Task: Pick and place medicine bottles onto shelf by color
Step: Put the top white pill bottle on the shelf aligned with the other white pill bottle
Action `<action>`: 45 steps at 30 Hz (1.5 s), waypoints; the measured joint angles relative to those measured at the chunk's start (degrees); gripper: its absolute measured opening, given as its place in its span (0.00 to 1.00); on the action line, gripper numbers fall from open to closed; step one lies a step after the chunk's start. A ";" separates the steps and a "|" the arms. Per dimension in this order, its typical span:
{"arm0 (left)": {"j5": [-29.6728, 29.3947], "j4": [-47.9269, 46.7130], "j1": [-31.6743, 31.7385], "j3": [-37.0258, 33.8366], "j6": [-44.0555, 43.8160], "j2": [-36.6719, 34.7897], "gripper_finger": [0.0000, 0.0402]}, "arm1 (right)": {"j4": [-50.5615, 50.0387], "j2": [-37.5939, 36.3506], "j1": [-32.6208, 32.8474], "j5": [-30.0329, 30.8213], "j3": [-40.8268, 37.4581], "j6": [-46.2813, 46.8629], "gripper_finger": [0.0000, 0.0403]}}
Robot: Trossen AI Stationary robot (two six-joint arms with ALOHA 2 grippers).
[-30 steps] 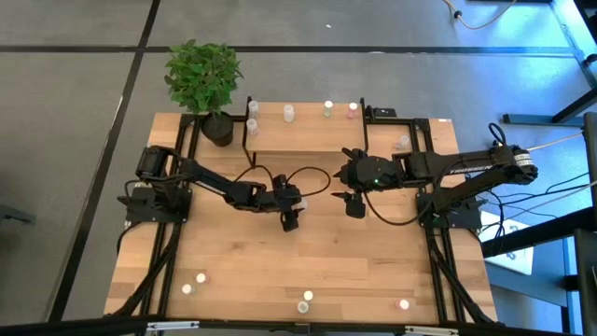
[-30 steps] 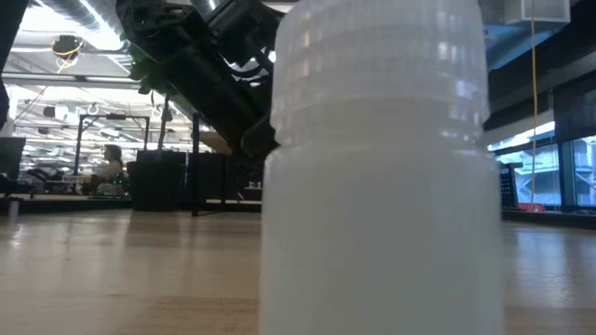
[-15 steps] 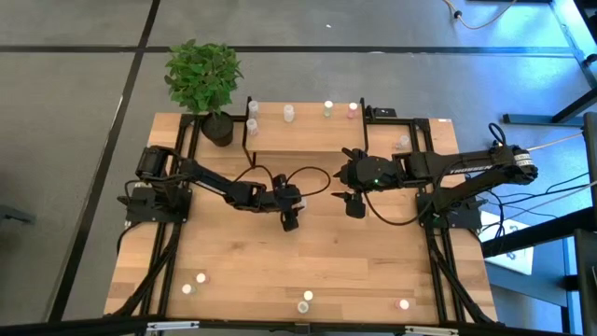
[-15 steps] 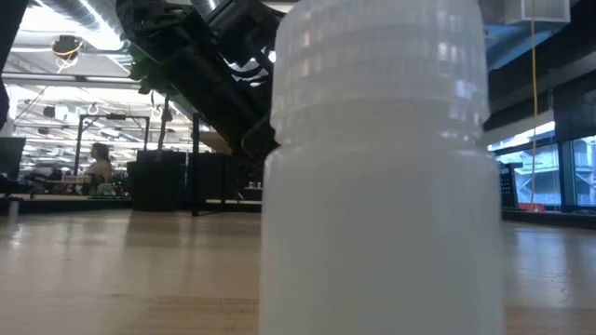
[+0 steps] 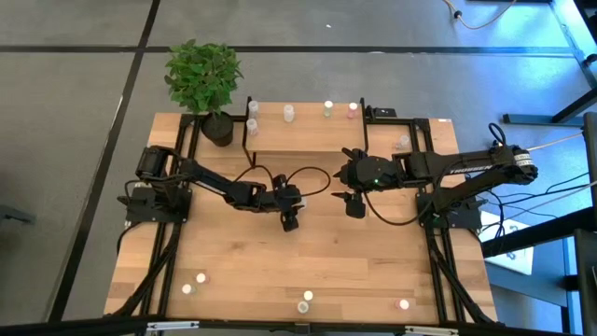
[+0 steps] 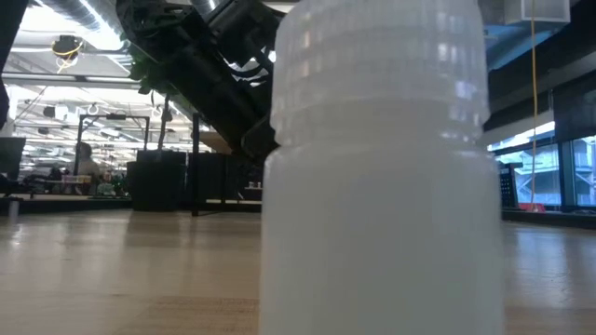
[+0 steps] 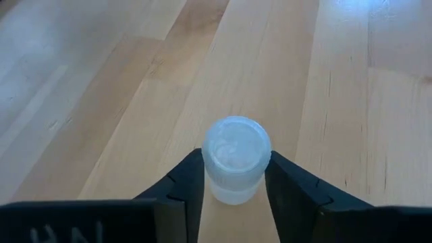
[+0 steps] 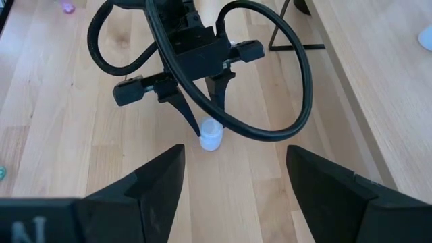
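Wood table (image 5: pixel 326 252) mid-span: small whitish bottle (image 7: pixel 236 156), white cap, upright. Left gripper (image 7: pixel 236 177) fingers pressed against both its sides. Right gripper (image 8: pixel 233 177) wide apart, empty.

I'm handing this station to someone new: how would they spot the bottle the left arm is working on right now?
Start at the wooden table and follow the left gripper to its tip near the middle. Between its two dark fingers stands one small white-capped bottle. It is the only bottle mid-table; the rest sit on the shelf, beside it or along the near edge.
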 joint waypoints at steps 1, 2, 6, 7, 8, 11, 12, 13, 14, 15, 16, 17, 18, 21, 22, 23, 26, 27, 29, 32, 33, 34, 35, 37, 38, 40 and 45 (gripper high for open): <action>0.00 0.00 0.00 0.00 0.00 0.01 0.31 | 0.00 0.00 0.00 0.00 0.00 0.00 0.65; 0.00 0.00 0.00 0.00 0.00 0.00 0.31 | 0.00 0.00 0.00 0.00 0.00 -0.10 0.65; 0.05 0.00 0.00 0.00 0.00 -0.01 0.30 | -0.01 0.00 -0.02 0.00 0.00 0.01 0.65; 0.15 -0.10 -0.02 0.00 -0.02 -0.15 0.30 | 0.00 0.00 0.00 0.00 0.00 -0.07 0.65; 0.17 -0.21 -0.10 0.00 -0.04 -0.39 0.30 | 0.00 0.00 -0.02 0.00 0.00 -0.13 0.65; 0.92 -0.37 -0.20 0.00 -0.12 -1.60 0.30 | 0.00 0.00 -0.01 0.00 0.00 0.02 0.65; 1.29 -0.26 -0.20 0.02 -0.15 -2.20 0.30 | -0.01 0.00 -0.02 0.00 0.00 -0.04 0.65; 1.44 -0.34 -0.20 0.02 -0.18 -2.83 0.30 | 0.00 0.00 -0.01 0.00 0.00 -0.14 0.65; 1.49 -0.65 -0.22 0.02 -0.31 -3.48 0.30 | 0.00 0.00 -0.01 0.00 0.00 -0.14 0.65; 1.49 -1.32 -0.22 0.02 -0.44 -4.26 0.30 | 0.00 0.00 0.00 0.00 0.00 -0.05 0.65; 1.47 -1.73 -0.22 0.02 -0.68 -5.05 0.30 | 0.00 0.00 0.00 0.00 0.00 0.02 0.65; 1.49 -2.09 -0.20 0.02 -1.34 -5.91 0.30 | 0.00 0.00 -0.02 0.00 0.00 -0.01 0.65; 1.47 -3.00 -0.20 0.02 -1.91 -6.90 0.30 | 0.00 0.00 0.00 0.00 0.00 -0.12 0.65; 1.43 -4.33 -0.20 0.02 -3.15 -9.69 0.30 | -0.02 0.00 -0.02 0.00 0.00 -0.01 0.65; 1.43 -4.34 -0.20 0.02 -3.40 -10.75 0.30 | 0.01 0.00 0.00 0.00 0.00 0.00 0.65; 1.29 -4.36 -0.22 0.02 -3.46 -11.81 0.30 | -0.01 0.00 -0.02 0.00 -0.01 -0.06 0.65; 0.67 -4.72 -0.20 0.02 -3.48 -15.28 0.30 | 0.02 0.00 -0.02 0.00 0.00 -0.13 0.65; 0.26 -4.59 -0.20 0.04 -3.48 -16.33 0.30 | 0.04 0.00 0.00 0.00 0.00 -0.16 0.65; -1.54 -5.06 -0.22 0.04 -3.32 -18.64 0.30 | 0.02 0.00 0.00 0.00 0.00 -0.15 0.65; -6.11 -6.82 0.11 0.04 -3.01 -21.85 0.30 | 0.06 -0.02 -0.02 0.00 0.00 -0.16 0.65; -7.39 -7.86 0.42 0.04 -2.99 -23.00 0.30 | 0.07 -0.02 -0.01 0.00 0.00 -0.17 0.65; -8.36 -8.21 0.84 0.04 -2.99 -24.03 0.30 | 0.13 -0.02 0.00 0.00 0.00 -0.17 0.65; -8.92 -8.19 1.29 0.04 -2.98 -24.96 0.30 | 0.30 -0.02 -0.04 0.01 0.00 -0.25 0.65; -9.62 -8.30 2.40 0.04 -2.26 -26.68 0.30 | 0.89 -0.02 -0.04 0.09 0.00 -0.55 0.65; -9.74 -8.29 2.97 0.06 -1.47 -27.43 0.30 | 1.38 -0.02 -0.04 0.10 -0.01 -0.92 0.65; -10.11 -8.39 4.31 0.50 -0.41 -28.44 0.30 | 2.04 -0.04 -0.04 0.11 0.00 -1.90 0.65; -10.12 -12.62 8.13 4.85 3.03 -28.90 0.30 | 3.80 -0.04 -0.02 1.92 0.00 -1.90 0.65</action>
